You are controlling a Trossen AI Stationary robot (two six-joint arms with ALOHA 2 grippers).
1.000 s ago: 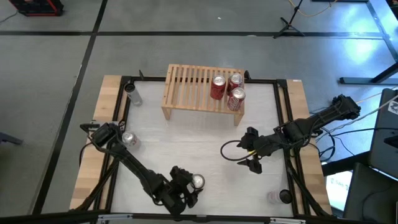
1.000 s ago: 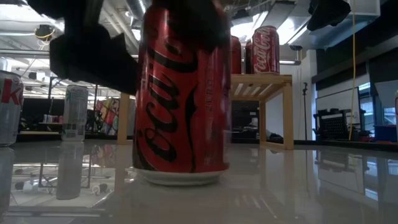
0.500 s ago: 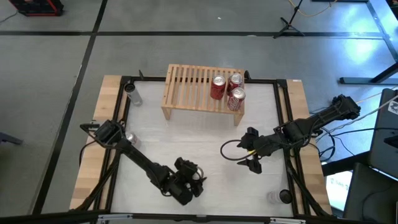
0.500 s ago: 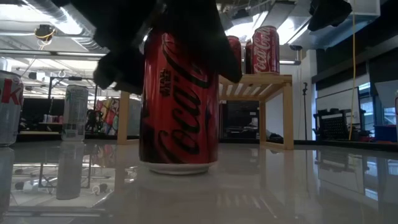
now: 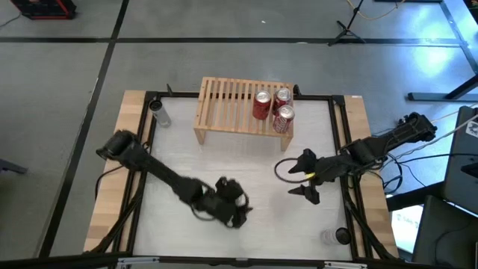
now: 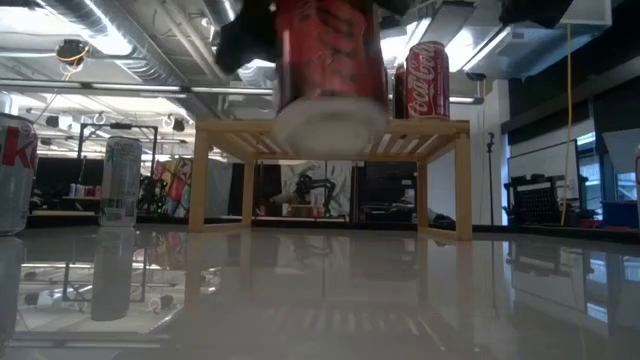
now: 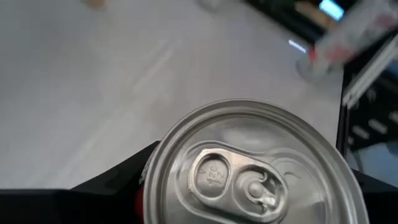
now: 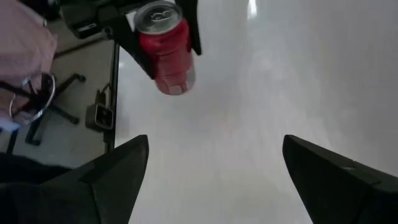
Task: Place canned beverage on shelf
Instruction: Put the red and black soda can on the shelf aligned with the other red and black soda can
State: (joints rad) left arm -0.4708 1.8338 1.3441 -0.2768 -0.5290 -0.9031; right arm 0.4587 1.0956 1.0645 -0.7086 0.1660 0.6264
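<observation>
A red cola can (image 6: 330,60) hangs in the air near the table's front middle, with my left gripper (image 5: 231,209) shut on it. The high view hides the can under the gripper. The left wrist view shows its silver top (image 7: 249,180), and the right wrist view shows it whole (image 8: 168,56). The light-wood shelf (image 5: 231,104) stands on its legs at the far middle, with three red cans (image 5: 272,108) on its right part. My right gripper (image 5: 302,183) hovers open right of centre and touches nothing. My left gripper pinches the can's side wall (image 8: 163,38) between its two fingers (image 8: 134,43), one on each side of the upper half. The fingers slant down from the table's left. The can is lifted clear of the table, roughly upright and a little tilted, its underside (image 6: 330,122) showing.
A slim silver can (image 5: 159,112) stands at the far left corner. Another silver can (image 6: 12,170) shows at the left edge of the low view. A slim whitish can sits at the near right. A black frame (image 5: 340,134) borders the white tabletop.
My left gripper has taken hold of the red can, which stood on the table. It has lifted the can clear and carried it up and toward the table's right and far side.
</observation>
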